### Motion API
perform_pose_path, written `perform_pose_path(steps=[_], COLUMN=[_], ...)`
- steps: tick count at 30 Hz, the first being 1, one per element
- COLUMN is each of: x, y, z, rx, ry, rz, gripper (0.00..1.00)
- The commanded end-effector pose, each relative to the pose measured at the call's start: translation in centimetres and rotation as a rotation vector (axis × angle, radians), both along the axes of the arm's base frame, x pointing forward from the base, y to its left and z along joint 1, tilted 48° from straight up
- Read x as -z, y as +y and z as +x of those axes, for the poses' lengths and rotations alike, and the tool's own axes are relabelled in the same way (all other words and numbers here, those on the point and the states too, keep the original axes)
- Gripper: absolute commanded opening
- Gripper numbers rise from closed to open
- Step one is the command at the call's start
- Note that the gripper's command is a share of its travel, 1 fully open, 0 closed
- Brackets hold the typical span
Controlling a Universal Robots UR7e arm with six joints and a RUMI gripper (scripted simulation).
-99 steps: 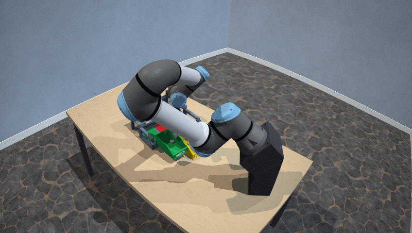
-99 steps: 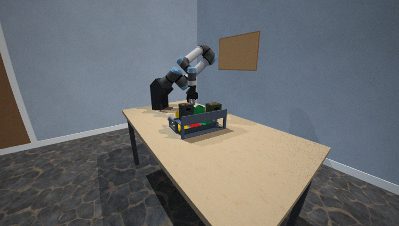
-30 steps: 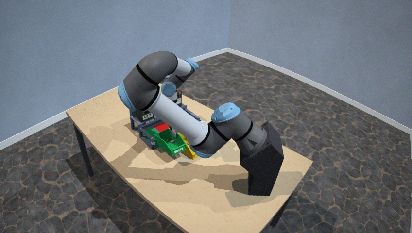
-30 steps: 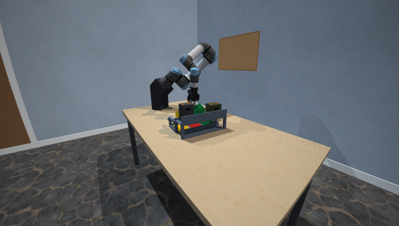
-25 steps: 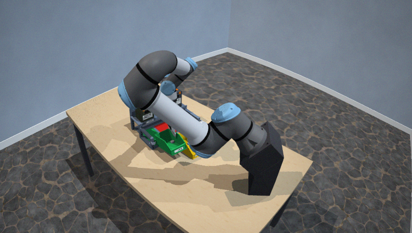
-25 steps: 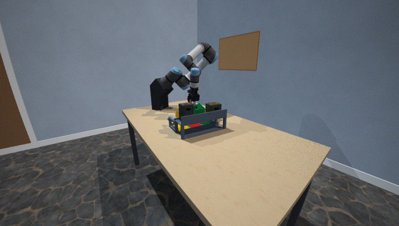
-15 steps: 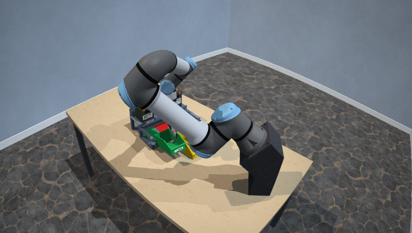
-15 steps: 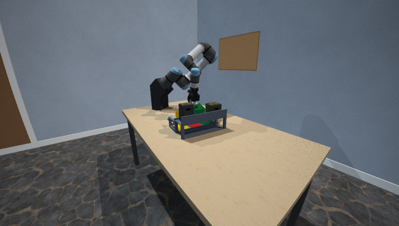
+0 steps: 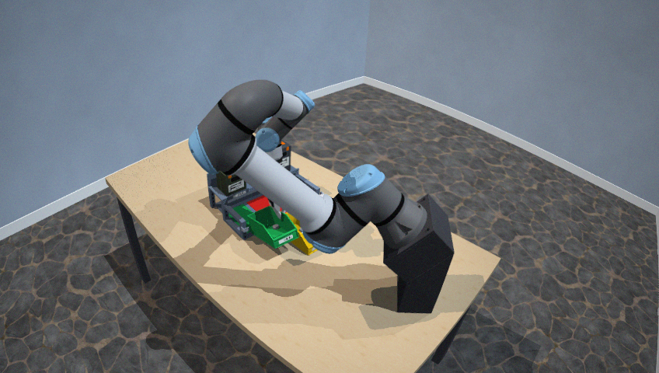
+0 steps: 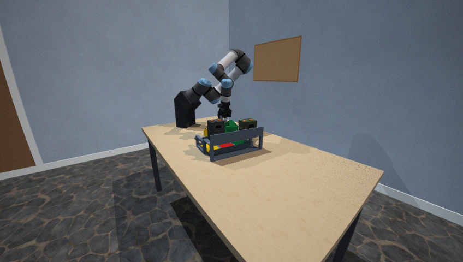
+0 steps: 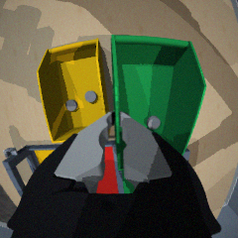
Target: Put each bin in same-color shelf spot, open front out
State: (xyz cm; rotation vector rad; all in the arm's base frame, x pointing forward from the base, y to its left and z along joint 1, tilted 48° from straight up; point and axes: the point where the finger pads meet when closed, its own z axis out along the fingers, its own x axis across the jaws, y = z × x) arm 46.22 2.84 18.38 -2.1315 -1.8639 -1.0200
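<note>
Fingers: the grey metal fingers [image 9: 282,215] [image 10: 224,120] pinch the near side wall of the green plastic bin [image 9: 271,226] [image 10: 231,127] [image 11: 159,74], the rest of it lying to their right in the wrist view
Yellow bin: the narrower yellow plastic bin [image 9: 302,242] [image 10: 205,132] [image 11: 74,74] stands to the left of the fingers in the wrist view, on the counter [image 9: 323,318] [image 10: 292,194] [image 11: 218,119]
Shelf: the blue-grey frame shelf [image 9: 240,198] [image 10: 236,134] [image 11: 13,177] is just beside the fingers and partly below them; its yellow mark [image 10: 212,148] [image 11: 45,158], red mark [image 9: 259,203] [image 10: 226,144] [image 11: 109,171] and green mark [image 9: 238,211] [image 10: 239,142] [image 11: 127,188] all show, at least in part
Done: neither bin seems home; the green one looks gripped, at most
Left: both bins to seat on their colours behind the lip; no red bin can be made out
Parts: two grey discs in the yellow bin, one in the green
Labels: white ones with dark print on the green bin's front, the dark grey box [image 9: 285,157] [image 10: 215,127] and the olive box [image 9: 226,182] [image 10: 248,124], all too small to read
Brands: none legible

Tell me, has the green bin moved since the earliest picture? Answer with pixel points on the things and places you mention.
Yes, slightly: in the top view, the green bin's [image 9: 264,233] [image 10: 231,127] [image 11: 144,86] labelled end has shifted toward the shelf [image 9: 243,227] [image 10: 237,133] [image 11: 45,147].
</note>
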Motion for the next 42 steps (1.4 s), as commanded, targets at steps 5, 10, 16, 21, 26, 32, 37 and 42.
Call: perform_pose_path(steps=[5,10,16,21,26,32,37,42], x=[-0.01,0.03,0.07,0.1,0.11,0.12,0.12,0.12], y=[-0.02,-0.02,-0.02,-0.01,-0.01,-0.01,-0.01,-0.01], z=[-0.04,-0.12,-0.19,-0.25,-0.28,-0.28,-0.28,-0.28], rx=[-0.001,-0.003,-0.005,-0.007,-0.007,-0.007,-0.007,-0.007], ry=[0.001,0.005,0.008,0.011,0.012,0.012,0.012,0.012], rz=[0.0,-0.001,-0.001,-0.001,-0.001,-0.001,-0.001,-0.001], gripper=[0.0,0.0,0.0,0.0,0.0,0.0,0.0,0.0])
